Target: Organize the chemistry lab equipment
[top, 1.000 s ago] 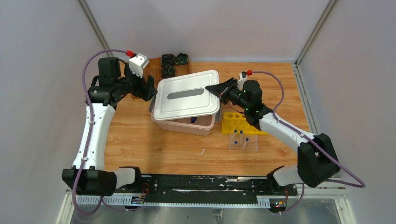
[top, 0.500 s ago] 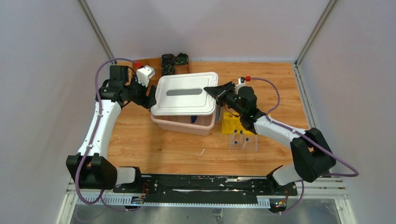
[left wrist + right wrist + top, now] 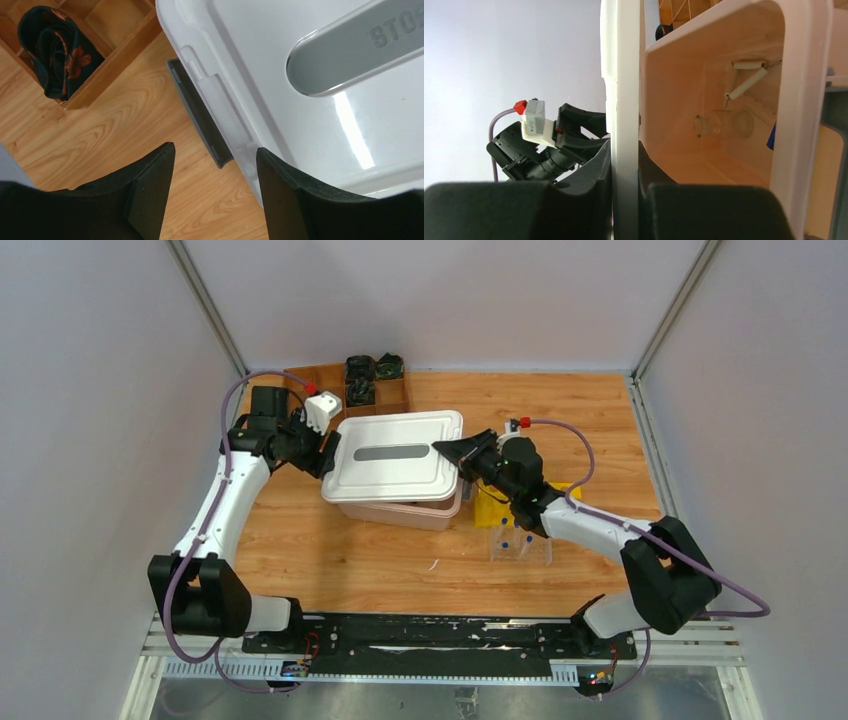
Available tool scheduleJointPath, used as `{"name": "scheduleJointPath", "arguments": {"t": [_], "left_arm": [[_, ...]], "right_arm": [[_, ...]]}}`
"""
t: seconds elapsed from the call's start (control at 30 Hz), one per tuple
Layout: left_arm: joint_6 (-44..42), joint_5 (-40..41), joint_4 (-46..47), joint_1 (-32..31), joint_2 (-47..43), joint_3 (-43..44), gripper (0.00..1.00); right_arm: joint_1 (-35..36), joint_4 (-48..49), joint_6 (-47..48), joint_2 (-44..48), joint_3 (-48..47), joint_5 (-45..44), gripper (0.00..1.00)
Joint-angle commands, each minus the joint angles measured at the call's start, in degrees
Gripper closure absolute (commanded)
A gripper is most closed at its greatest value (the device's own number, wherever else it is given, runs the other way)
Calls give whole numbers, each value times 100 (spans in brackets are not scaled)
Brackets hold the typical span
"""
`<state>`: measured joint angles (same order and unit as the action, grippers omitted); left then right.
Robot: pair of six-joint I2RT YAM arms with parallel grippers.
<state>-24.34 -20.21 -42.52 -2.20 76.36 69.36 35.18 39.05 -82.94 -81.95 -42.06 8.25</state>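
Right gripper [image 3: 624, 150] of mine is clamped on the thin edge of the white lid [image 3: 621, 75], holding that side up off the rim of the pink bin [image 3: 674, 100]. My left gripper [image 3: 215, 155] stands spread and grips nothing, its fingers either side of the grey latch [image 3: 200, 115] at the lid's opposite edge.

My worry is the pinch. I have only a narrow lip between the pads, so the lid could pivot or slip and drop crooked onto the rim. If my left fingers come in off-line, they could shove the bin rather than catch the lid. The bin sits just beside the yellow tube rack [image 3: 492, 508] and the clear tray [image 3: 545, 555] of blue-capped tubes [image 3: 505, 540], which lie right under my right forearm.

Inside the bin, beyond my right fingers, lie the white wire triangle [image 3: 746, 77] and a small clear glass vessel [image 3: 724, 124]. A blue piece [image 3: 770, 137] shows at the edge of that view; I cannot tell what it is.
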Motion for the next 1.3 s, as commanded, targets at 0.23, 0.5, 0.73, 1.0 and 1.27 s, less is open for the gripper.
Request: {"name": "scheduleJointPath", "arguments": {"t": [0.23, 0.5, 0.73, 1.0, 1.27], "left_arm": [[-201, 432, 394, -150, 71, -72, 36], [-222, 429, 511, -258, 131, -182, 37], [-111, 271, 600, -273, 99, -187, 38], [-179, 26, 356, -273, -142, 72, 34], [8, -378, 121, -386, -6, 439, 33]], "right_arm": [[123, -1930, 985, 652, -589, -681, 70], [175, -5063, 1897, 809, -1923, -1480, 41], [170, -6189, 2478, 646, -2451, -1792, 32], [68, -6489, 2894, 583, -2601, -1692, 27], [64, -7703, 3784, 29, -3654, -1544, 15]]}}
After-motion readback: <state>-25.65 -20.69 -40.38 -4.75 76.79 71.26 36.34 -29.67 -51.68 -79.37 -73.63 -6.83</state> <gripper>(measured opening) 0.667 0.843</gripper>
